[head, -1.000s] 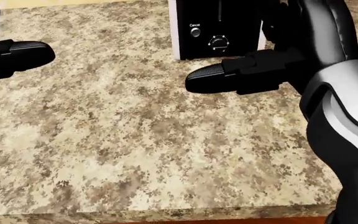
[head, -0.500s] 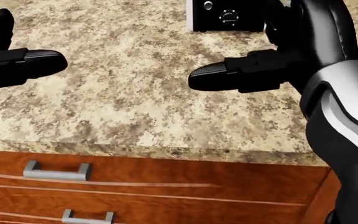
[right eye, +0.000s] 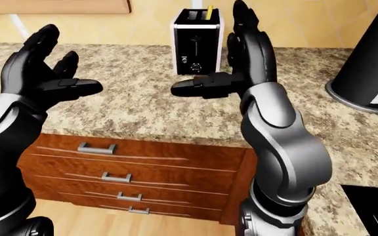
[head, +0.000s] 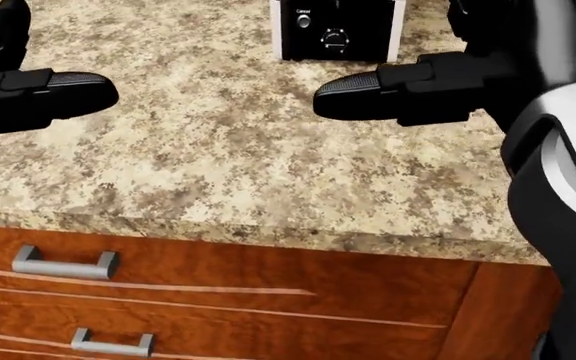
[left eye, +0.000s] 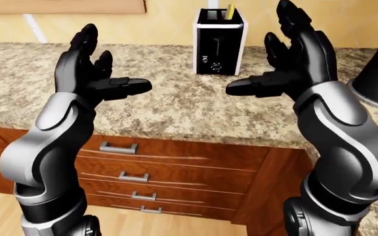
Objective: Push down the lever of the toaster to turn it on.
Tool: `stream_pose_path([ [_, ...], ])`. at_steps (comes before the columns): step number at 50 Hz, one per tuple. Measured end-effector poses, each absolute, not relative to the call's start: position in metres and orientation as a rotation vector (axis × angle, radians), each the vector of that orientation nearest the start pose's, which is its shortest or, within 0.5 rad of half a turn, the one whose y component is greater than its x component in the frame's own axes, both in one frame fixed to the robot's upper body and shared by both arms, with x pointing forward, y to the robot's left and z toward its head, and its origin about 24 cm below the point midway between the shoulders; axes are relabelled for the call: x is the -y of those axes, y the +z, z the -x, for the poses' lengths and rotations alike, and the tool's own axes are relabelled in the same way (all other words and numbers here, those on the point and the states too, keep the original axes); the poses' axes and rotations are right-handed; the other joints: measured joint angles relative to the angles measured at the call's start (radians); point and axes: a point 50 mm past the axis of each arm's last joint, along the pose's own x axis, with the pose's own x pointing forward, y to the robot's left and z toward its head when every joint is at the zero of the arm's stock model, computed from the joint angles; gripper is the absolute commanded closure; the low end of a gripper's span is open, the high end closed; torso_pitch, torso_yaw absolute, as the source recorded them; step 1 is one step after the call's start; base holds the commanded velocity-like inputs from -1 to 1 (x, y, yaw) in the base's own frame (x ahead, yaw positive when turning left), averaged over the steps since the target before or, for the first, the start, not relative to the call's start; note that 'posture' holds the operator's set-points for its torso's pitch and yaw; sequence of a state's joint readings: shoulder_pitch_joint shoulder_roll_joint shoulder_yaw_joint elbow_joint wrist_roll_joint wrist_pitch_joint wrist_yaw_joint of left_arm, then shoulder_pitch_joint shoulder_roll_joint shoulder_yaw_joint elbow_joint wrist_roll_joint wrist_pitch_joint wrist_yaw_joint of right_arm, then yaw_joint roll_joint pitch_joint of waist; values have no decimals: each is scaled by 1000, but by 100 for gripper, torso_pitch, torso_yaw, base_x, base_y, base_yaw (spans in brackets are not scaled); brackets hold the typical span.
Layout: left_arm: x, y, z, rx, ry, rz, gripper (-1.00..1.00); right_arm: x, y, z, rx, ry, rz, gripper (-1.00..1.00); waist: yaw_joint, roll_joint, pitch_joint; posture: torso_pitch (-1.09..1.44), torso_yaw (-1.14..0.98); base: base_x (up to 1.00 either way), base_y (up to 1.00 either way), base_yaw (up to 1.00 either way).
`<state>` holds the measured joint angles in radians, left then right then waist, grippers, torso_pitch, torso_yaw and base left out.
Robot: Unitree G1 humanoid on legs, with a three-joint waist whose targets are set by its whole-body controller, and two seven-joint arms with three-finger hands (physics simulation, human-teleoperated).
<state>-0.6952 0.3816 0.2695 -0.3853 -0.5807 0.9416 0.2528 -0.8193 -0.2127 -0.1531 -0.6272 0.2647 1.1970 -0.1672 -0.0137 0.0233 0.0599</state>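
**Toaster untouched, both hands open above the counter**

Toaster (left eye: 220,41) stands upright near the top centre of your left-eye view, on the speckled granite counter (left eye: 176,105) close to the yellow wall (left eye: 169,22). Its black face shows a tall slot, a small button and a dial; the lever itself cannot be made out clearly. One yellow item (left eye: 229,12) sticks up out of the top slot.

Your right hand (left eye: 287,64) is raised to the right of the toaster, fingers spread upward, thumb pointing left, holding nothing and not touching the appliance. Your left hand (left eye: 93,73) is well to the left, likewise spread and empty.

Against the head view half a second ago, the whole picture has shifted: the toaster face now sits left of its former spot and shows more of itself, and the drawers lie slightly higher. That is camera movement; the hands hold much the same pose.

A dark cone-shaped object (right eye: 373,59) with a grey base stands on the counter at right. Wooden drawers (left eye: 169,172) with metal handles (left eye: 118,147) run below the counter edge. Nothing lies between your right hand and the toaster.
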Motion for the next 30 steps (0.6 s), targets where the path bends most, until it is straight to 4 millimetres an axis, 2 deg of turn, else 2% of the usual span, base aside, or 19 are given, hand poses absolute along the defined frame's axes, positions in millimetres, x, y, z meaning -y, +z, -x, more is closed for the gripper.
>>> stream_pose_path([
  [2,-193,262,-301,183,13,118,-100,140,287,-277,254,57,39,-100,-5,26,-6,0,0,11,0,0],
  [4,-196,254,-302,143,26,122,-100,137,277,-281,202,74,39,-100,9,7,13,0,0,43,0,0],
  [5,-197,249,-303,116,36,123,-100,135,272,-283,175,85,45,-100,13,7,22,0,0,60,0,0],
  [7,-199,245,-304,91,49,120,-100,134,271,-283,160,99,52,-100,19,3,24,0,0,62,0,0],
  [13,-198,259,-300,164,41,118,-100,135,284,-278,235,92,48,-100,42,-55,-4,0,0,56,0,0],
  [15,-197,263,-299,184,34,121,-100,136,286,-277,249,83,49,-100,34,-79,-26,0,0,12,0,0],
  [16,-194,263,-299,189,24,123,-100,139,286,-277,254,71,48,-100,30,-67,-25,0,0,0,0,0],
  [22,-188,241,-306,77,-10,124,-100,145,269,-284,151,30,43,-100,9,-8,30,0,0,12,5,0],
  [23,-189,238,-307,56,-7,123,-100,144,267,-285,132,34,45,-100,9,-9,29,0,0,30,14,0],
  [26,-191,243,-306,78,8,119,-100,141,272,-284,160,50,51,-100,11,-3,-6,0,0,30,14,0],
  [27,-193,250,-304,109,13,118,-100,140,278,-282,191,56,54,-100,13,7,-17,0,0,16,0,0],
  [28,-194,257,-301,146,19,118,-100,139,283,-279,225,63,56,-100,17,32,-27,0,0,0,0,0],
  [30,-198,262,-298,186,36,123,-100,135,284,-277,247,83,51,-100,14,29,-19,0,0,0,0,0],
])
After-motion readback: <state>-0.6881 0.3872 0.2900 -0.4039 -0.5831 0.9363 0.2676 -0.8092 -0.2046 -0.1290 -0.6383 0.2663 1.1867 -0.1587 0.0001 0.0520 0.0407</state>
